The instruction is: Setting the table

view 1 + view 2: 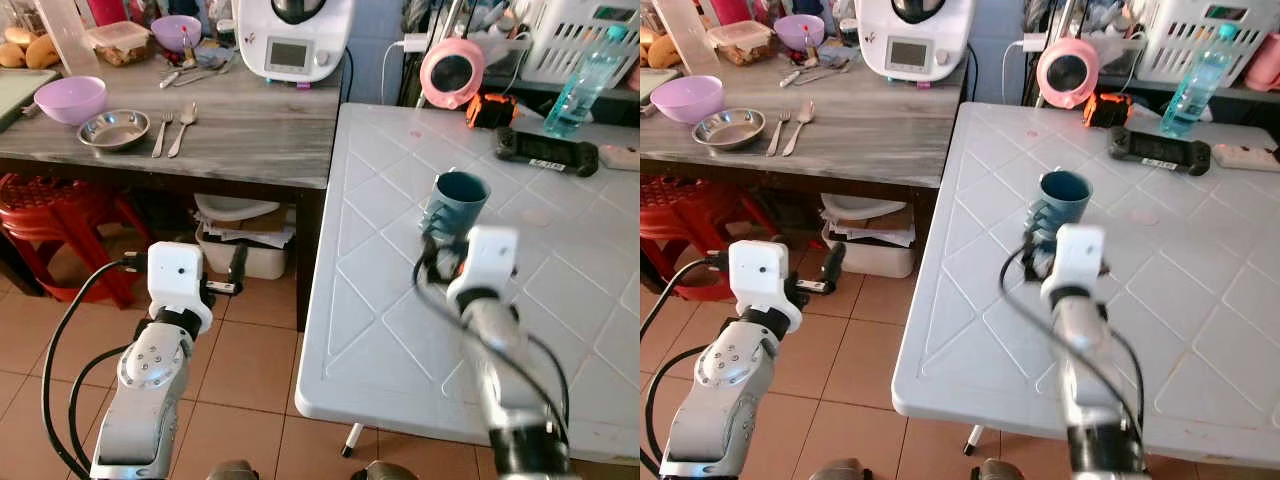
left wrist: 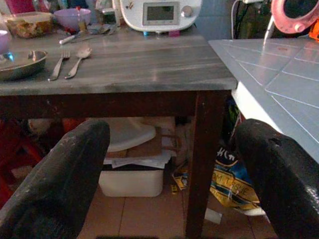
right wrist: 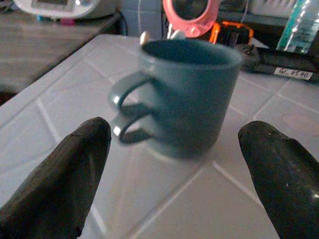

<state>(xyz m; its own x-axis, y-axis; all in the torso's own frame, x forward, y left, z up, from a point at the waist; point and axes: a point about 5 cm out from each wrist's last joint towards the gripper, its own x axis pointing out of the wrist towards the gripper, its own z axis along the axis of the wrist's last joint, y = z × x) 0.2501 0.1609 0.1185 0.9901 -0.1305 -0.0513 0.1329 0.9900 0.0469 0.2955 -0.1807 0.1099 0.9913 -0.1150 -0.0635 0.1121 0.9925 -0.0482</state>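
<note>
Two silver arms reach forward from the foot of the head views. Right hand (image 3: 164, 194) hovers low over the white table (image 1: 400, 330), fingers spread wide with nothing between them, and a blue mug (image 1: 458, 203) stands upright on the white table just ahead of it, apart from the fingers, handle turned toward the robot's left. The mug's outline is blurred in the right wrist view, so whether it is one mug or two nested cannot be settled; the head views look like one.

Left hand (image 2: 169, 184) hangs out over the tiled floor, also wide and empty, facing the grey wooden table (image 1: 250, 130).

My reading is that the mug step is in hand — the right hand looks lined up either to take the mug or to leave it where it stands. If a grasp is meant, the next move calls for easing forward until the fingers flank the body of the mug, clear of the handle, then closing.

On the wooden table, counted: one steel bowl (image 1: 113, 128), one fork (image 1: 161, 133), one spoon (image 1: 183, 125), two purple bowls — the near one (image 1: 70, 98) beside the steel bowl, the far one (image 1: 176, 31) at the back. These are probably still to be carried across.
</note>
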